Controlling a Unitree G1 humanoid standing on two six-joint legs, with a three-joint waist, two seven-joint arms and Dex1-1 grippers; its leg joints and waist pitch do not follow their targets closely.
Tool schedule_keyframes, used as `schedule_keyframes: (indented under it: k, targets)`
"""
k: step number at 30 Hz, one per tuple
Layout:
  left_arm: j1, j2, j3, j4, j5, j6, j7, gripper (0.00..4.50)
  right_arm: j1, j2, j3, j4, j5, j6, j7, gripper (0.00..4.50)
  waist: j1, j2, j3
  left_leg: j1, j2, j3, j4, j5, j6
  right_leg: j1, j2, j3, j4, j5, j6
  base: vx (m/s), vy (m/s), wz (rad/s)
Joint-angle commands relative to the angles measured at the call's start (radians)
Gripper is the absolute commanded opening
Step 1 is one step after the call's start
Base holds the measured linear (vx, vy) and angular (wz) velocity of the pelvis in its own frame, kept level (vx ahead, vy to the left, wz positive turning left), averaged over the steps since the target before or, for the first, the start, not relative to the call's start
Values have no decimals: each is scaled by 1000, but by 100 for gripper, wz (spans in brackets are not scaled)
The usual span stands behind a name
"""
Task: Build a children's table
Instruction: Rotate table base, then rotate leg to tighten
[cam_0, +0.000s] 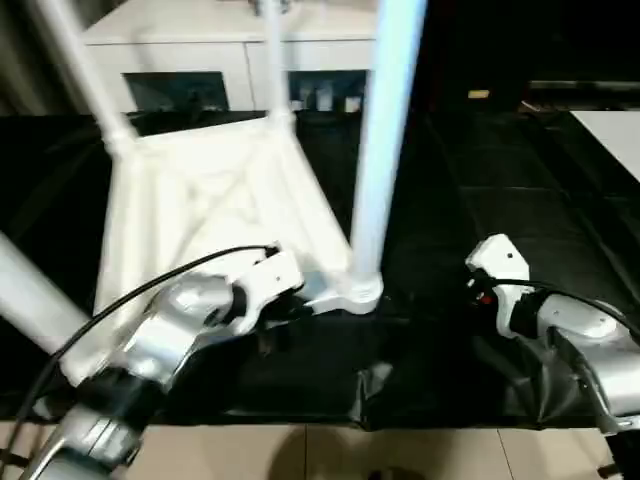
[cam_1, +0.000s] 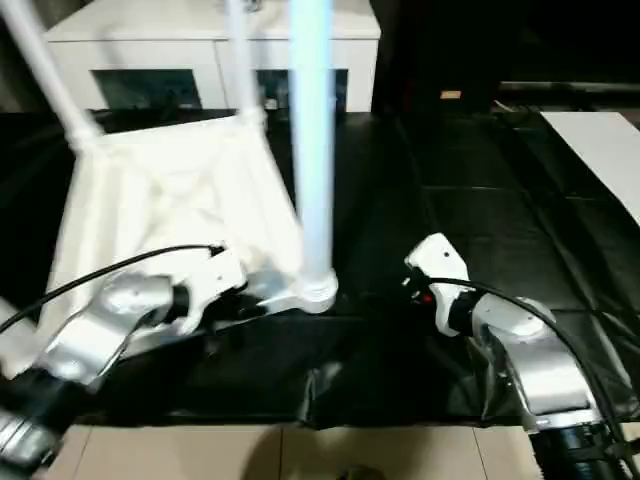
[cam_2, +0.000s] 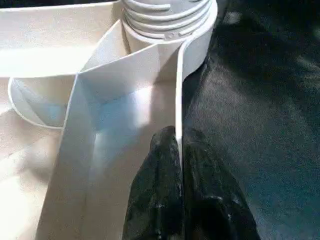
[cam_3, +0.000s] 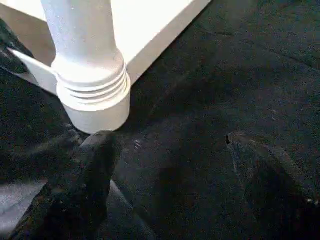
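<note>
— Lying upside down on the black worktop (cam_0: 470, 200), the tabletop (cam_0: 215, 190) has legs standing up. See the near-right leg (cam_0: 385, 130)?
— Yes. What holds it?
— The left gripper (cam_2: 178, 150) pinches the tabletop's thin rim. The right gripper (cam_3: 170, 165) is wide open, holding nothing, near that leg's socket (cam_3: 95, 95).

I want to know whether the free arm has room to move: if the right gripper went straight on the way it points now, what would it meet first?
Probably the black mat; the open right gripper aims down at it, with the near leg's corner socket just off to one side. Depth is hard to judge.
</note>
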Motion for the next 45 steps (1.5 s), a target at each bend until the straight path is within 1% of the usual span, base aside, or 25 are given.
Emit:
schedule_keyframes:
  k: [1, 2, 3, 4, 5, 6, 7, 8, 9, 10, 11, 12, 13, 15, 19, 21, 22, 26, 30, 31, 33, 35, 39, 40, 45]
  targets:
    - [33, 27, -7, 0, 11, 41, 9, 3, -25, 9, 8, 4, 13, -5, -10, 383, 16, -10, -55, -7, 28, -17, -72, -254, 78, 55, -40, 28, -77, -312, -224, 0, 0, 0]
    - [36, 26, -13, -11, 4, 26, 2, 3, -33, 17, 8, 12, 14, -7, -16, 383, 18, -9, -55, -5, 27, -16, -72, -254, 79, 54, -38, 28, -78, -309, -225, 0, 0, 0]
    - [42, 20, -19, -42, -10, 36, -1, 3, -47, 31, 14, 32, 14, -14, -17, 383, 18, -11, -54, -5, 27, -16, -73, -258, 77, 53, -36, 28, -77, -310, -227, 0, 0, 0]
    - [42, 20, -19, -42, -10, 36, -1, 3, -47, 31, 14, 32, 14, -14, -17, 383, 19, -9, -53, -3, 28, -16, -74, -262, 73, 52, -37, 28, -77, -311, -229, 0, 0, 0]
    - [40, 7, -23, -60, -17, 40, 6, 3, -67, 54, 23, 59, 23, -22, -7, 383, 21, -12, -54, -1, 28, -15, -72, -265, 71, 51, -38, 29, -76, -316, -230, 0, 0, 0]
    - [39, 4, -23, -61, -16, 42, 9, 1, -71, 58, 25, 64, 24, -25, -5, 399, 22, -11, -54, -1, 28, -15, -72, -263, 70, 51, -39, 29, -76, -314, -230, 0, 0, 0]
    - [30, -6, -25, -47, -14, 23, 14, 0, -81, 69, 34, 72, 25, -30, 4, 408, 27, -19, -55, -2, 28, -14, -71, -252, 73, 51, -39, 30, -75, -308, -227, 0, 0, 0]
    - [25, -12, -27, -37, -11, 11, 17, 0, -88, 76, 41, 78, 26, -34, 10, 408, 28, -20, -54, -2, 28, -14, -72, -249, 73, 51, -38, 30, -75, -310, -225, 0, 0, 0]
    - [18, -25, -24, -26, -11, 10, 27, 0, -93, 79, 58, 83, 15, -46, 21, 415, 35, -17, -56, 0, 29, -13, -70, -234, 72, 52, -39, 32, -73, -291, -224, 0, 0, 0]
    - [12, -33, -24, -16, -9, 6, 33, 0, -94, 78, 71, 84, 10, -53, 33, 419, 38, -35, -54, -2, 29, -10, -70, -221, 74, 52, -37, 32, -74, -278, -224, 0, 0, 0]
    - [5, -37, -27, -2, -3, -7, 40, 0, -93, 75, 81, 83, 8, -59, 48, 431, 45, -27, -55, -1, 28, -12, -71, -219, 74, 53, -40, 33, -70, -287, -219, 0, 0, 0]
    - [1, -39, -28, 5, -3, -11, 41, 0, -94, 73, 85, 84, 10, -59, 56, 442, 45, -26, -54, -1, 28, -12, -71, -219, 74, 53, -40, 33, -71, -290, -216, 0, 0, 0]
    - [-3, -40, -30, 13, -2, -17, 44, 0, -95, 71, 90, 86, 10, -62, 63, 442, 47, -31, -54, -2, 29, -13, -71, -217, 74, 54, -41, 33, -70, -295, -211, 0, 0, 0]
    - [-18, -41, -34, 38, -1, -39, 51, 0, -105, 70, 106, 103, 2, -83, 77, 442, 47, -32, -54, 0, 29, -12, -71, -238, 71, 50, -41, 33, -75, -321, -203, 0, 0, 0]
    - [-39, -41, -35, 68, 3, -63, 48, 0, -127, 79, 128, 151, -24, -118, 81, 442, 53, -37, -54, 1, 29, -11, -70, -236, 62, 47, -41, 35, -74, -323, -202, 0, 0, 0]
    - [-50, -41, -35, 85, 6, -75, 44, 0, -135, 86, 128, 160, -21, -120, 84, 442, 56, -32, -55, 1, 28, -11, -70, -230, 61, 49, -41, 36, -72, -313, -201, 0, 0, 0]
    - [-53, -41, -34, 91, 6, -79, 44, 0, -140, 91, 129, 169, -25, -125, 75, 442, 56, -35, -55, -1, 29, -11, -71, -227, 61, 51, -40, 35, -71, -303, -201, 0, 0, 0]
    - [-61, -41, -36, 107, 4, -94, 46, 0, -162, 116, 125, 209, -26, -136, 46, 442, 56, -35, -55, 2, 27, -10, -70, -236, 56, 48, -40, 36, -72, -311, -204, 0, 0, 0]
    - [-64, -39, -39, 117, 3, -102, 48, 0, -177, 132, 126, 246, -15, -141, 55, 442, 58, -35, -55, 0, 28, -11, -71, -235, 53, 50, -41, 35, -72, -321, -200, 0, 0, 0]
    - [-64, -39, -39, 118, 3, -103, 48, 0, -178, 134, 125, 249, -15, -141, 55, 427, 59, -35, -55, 1, 28, -11, -70, -233, 53, 49, -40, 36, -71, -313, -202, 0, 0, 0]
    - [-63, -39, -39, 119, 2, -105, 48, 0, -180, 137, 126, 257, -11, -142, 63, 427, 59, -37, -56, -1, 28, -11, -70, -229, 55, 51, -40, 35, -70, -304, -204, 0, 0, 0]
    - [-64, -38, -39, 121, 2, -107, 48, 0, -181, 138, 127, 263, -14, -147, 67, 399, 59, -36, -56, 0, 28, -11, -70, -228, 56, 51, -41, 35, -70, -309, -205, 0, 0, 0]
    - [-70, -36, -35, 131, 1, -114, 49, 0, -183, 142, 120, 275, -8, -149, 73, 380, 60, -36, -56, 0, 27, -11, -69, -226, 57, 51, -40, 35, -70, -311, -203, 0, 0, 0]
    - [-70, -36, -36, 131, 1, -114, 48, 0, -183, 142, 119, 277, -7, -150, 74, 356, 60, -35, -56, 0, 28, -11, -70, -226, 57, 51, -40, 35, -70, -311, -203, 0, 0, 0]
    - [-72, -32, -39, 138, 0, -118, 48, 0, -175, 137, 116, 279, -5, -149, 82, 335, 60, -34, -56, 1, 28, -11, -70, -231, 54, 50, -40, 35, -71, -314, -204, 0, 0, 0]
